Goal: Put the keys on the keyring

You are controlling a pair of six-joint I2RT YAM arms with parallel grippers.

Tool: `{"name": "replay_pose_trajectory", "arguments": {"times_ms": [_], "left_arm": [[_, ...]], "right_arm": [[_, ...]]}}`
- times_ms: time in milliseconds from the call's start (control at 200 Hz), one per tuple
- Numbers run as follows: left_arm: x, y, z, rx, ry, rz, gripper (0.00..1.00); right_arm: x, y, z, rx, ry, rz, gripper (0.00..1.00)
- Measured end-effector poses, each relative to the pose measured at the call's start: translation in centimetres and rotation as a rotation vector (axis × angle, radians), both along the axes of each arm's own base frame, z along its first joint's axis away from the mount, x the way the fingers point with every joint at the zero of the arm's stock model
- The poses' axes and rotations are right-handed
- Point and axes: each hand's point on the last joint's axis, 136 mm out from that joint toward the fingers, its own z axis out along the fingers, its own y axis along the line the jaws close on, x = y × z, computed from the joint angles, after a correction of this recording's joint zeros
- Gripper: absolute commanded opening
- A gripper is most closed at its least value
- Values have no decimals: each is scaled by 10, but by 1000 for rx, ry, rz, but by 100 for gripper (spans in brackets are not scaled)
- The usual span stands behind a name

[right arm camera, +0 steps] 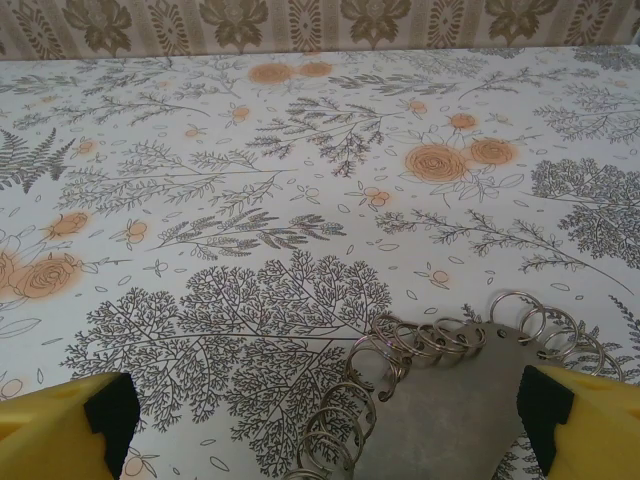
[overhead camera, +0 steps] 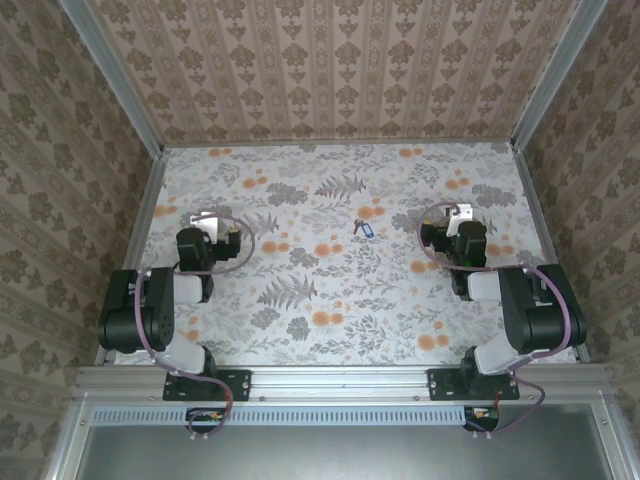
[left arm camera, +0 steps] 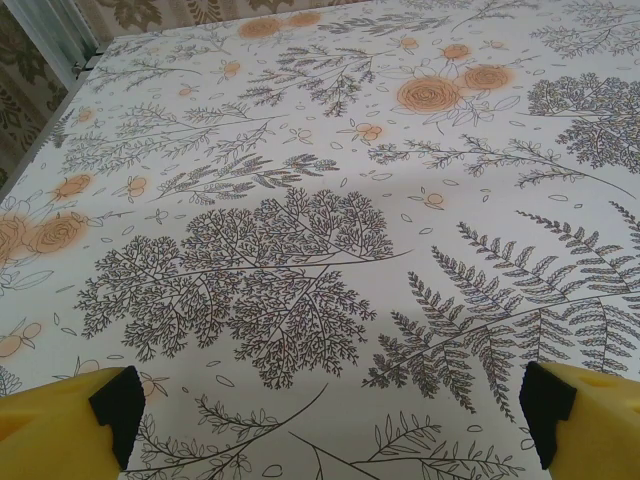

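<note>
At the reach step, your left end effector (left arm camera: 330,412) and right end effector (right arm camera: 328,412) gaped wide, empty. The keyring (right arm camera: 450,400) lay just ahead of the right one, the blue-tagged keys (overhead camera: 362,229) between both, needing a fine pinch next.

From above, the keys (overhead camera: 363,229) (a mere speck) can still be counted.

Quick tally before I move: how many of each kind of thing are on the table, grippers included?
Keys, one small blue-tagged item: 1
Keyring, grey plate edged with metal rings: 1
Grippers, both open: 2 (left gripper, right gripper)
Total: 4
</note>
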Motion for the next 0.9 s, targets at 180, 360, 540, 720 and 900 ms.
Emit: {"name": "replay_pose_trajectory", "arguments": {"times_ms": [180,360,540,720,900], "left_arm": [[0,0,0,0,0,0,100],[0,0,0,0,0,0,100],[0,0,0,0,0,0,100],[0,0,0,0,0,0,100],[0,0,0,0,0,0,100]], "right_arm": [[0,0,0,0,0,0,100],[0,0,0,0,0,0,100],[0,0,0,0,0,0,100],[0,0,0,0,0,0,100],[0,-4,0,-3,-1,-22,100]]}}
